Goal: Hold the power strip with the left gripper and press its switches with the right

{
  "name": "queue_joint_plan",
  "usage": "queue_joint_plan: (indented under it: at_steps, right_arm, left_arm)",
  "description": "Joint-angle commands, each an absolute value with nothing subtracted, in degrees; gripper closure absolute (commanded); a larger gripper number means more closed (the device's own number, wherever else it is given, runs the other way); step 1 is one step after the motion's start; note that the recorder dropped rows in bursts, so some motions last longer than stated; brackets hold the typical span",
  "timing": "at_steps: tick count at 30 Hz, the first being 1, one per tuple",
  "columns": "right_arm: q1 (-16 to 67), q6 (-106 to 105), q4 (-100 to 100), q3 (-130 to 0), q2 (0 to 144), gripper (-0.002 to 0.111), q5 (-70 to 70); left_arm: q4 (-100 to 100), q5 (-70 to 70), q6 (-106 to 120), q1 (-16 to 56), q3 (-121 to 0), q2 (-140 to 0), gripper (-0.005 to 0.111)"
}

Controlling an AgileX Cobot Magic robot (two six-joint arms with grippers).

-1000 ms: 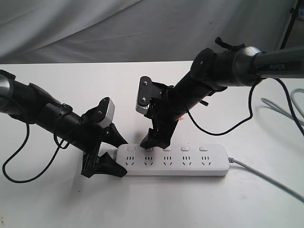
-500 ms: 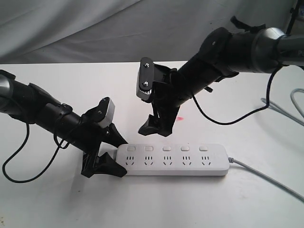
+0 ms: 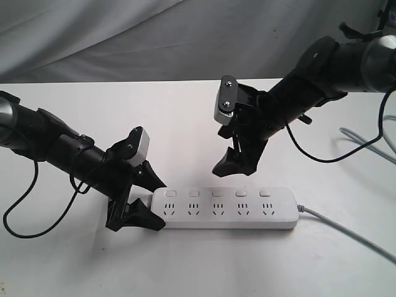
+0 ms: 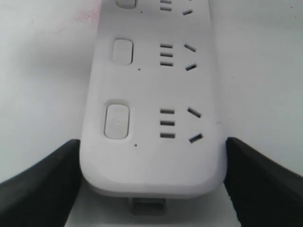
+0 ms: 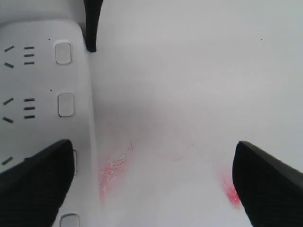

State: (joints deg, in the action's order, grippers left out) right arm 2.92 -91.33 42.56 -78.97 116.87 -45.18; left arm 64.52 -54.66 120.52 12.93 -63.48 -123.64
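The white power strip [image 3: 226, 209] lies flat on the white table, its row of switches [image 3: 217, 193] along the far edge. My left gripper [image 3: 154, 203] is shut on the strip's left end, one black jaw against each long side. The left wrist view shows the strip [image 4: 151, 94] between those jaws, the nearest switch [image 4: 117, 121] close by. My right gripper [image 3: 236, 166] hangs open above the strip's middle, touching nothing. Its wrist view shows the strip [image 5: 38, 85], two switches [image 5: 66, 104] and bare table between its fingers [image 5: 270, 184].
A grey cord [image 3: 346, 229] runs from the strip's right end towards the front right. More grey cable [image 3: 371, 141] lies at the right edge. A loose black cable [image 3: 18, 223] loops under the left arm. Red smudges [image 5: 111, 170] mark the table behind the strip.
My right gripper has lifted off the second switch from the left and swung up and to the right. The left gripper and strip have not moved.
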Motion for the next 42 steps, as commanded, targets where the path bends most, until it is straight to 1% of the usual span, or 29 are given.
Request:
queue_joint_plan:
  at_steps: [1, 42]
  right_arm:
    - [2.8, -92.1, 43.6, -78.5, 116.4, 0.025, -45.7]
    - [2.9, -96.2, 47.3, -76.5, 120.3, 0.025, -44.3]
  left_arm:
    - [64.2, -53.9, 120.0, 13.3, -63.7, -123.9, 0.107]
    - [64.2, -53.9, 120.0, 13.3, -63.7, -123.9, 0.107]
